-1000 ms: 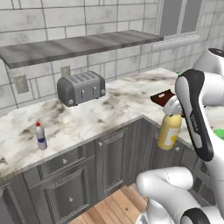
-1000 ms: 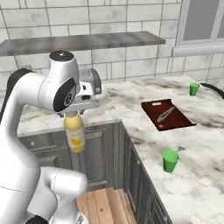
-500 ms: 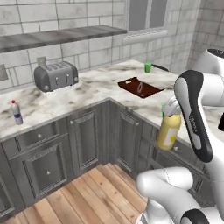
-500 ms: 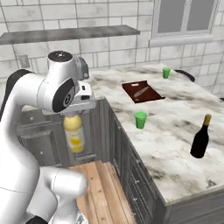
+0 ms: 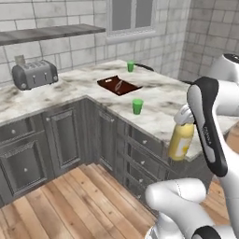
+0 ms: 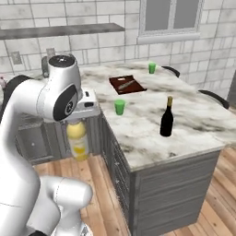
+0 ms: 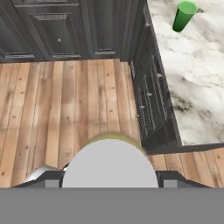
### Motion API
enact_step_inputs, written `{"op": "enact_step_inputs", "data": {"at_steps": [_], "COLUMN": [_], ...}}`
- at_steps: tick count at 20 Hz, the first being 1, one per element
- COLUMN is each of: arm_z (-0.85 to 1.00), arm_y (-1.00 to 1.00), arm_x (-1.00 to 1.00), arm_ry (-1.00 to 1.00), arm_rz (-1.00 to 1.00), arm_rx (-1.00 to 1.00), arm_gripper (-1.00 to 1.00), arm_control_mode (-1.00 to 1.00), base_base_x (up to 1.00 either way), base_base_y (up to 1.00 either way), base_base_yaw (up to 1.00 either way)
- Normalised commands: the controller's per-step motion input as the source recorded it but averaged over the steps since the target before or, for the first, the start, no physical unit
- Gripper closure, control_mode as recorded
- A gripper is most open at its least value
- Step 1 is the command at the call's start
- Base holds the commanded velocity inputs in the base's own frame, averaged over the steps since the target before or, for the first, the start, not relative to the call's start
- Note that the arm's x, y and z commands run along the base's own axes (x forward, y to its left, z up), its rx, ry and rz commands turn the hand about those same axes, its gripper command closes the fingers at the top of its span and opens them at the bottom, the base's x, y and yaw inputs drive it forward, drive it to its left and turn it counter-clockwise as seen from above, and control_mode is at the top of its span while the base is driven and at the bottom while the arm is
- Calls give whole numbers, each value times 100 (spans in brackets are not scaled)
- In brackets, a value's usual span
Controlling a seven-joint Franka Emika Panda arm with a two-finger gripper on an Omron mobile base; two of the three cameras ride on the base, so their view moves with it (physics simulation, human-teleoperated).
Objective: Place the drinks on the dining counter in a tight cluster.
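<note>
Jaws clamped on the yellow bottle (image 6: 77, 140) at its pale cap, gripper (image 6: 81, 120) left of centre in the right base view. Hangs over the wooden floor (image 7: 65, 109), just left of the desk (image 6: 193, 133) edge, not on it. Wine bottle (image 6: 167, 118) upright on the marble at right of centre, well apart. Green cup (image 6: 120, 107) near the desk's left edge, between. Cutting board (image 6: 126, 84) and second green cup (image 6: 152, 68) higher up. Toaster (image 5: 33, 74) at upper left of the left base view.
</note>
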Motion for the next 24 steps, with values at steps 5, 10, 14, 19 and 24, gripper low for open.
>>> {"op": "enact_step_inputs", "data": {"at_steps": [5,10,14,19,24], "arm_z": [0,0,0,0,0], "arm_y": [0,0,0,0,0], "arm_x": [0,0,0,0,0], "arm_ry": [0,0,0,0,0], "arm_rz": [0,0,0,0,0], "arm_rx": [0,0,0,0,0], "arm_gripper": [100,100,100,100,100], "arm_control_mode": [100,100,100,100,100], "base_base_x": [1,0,1,32,62], "base_base_y": [-100,-100,-100,-100,-64], "base_base_yaw": [7,0,0,0,9]}}
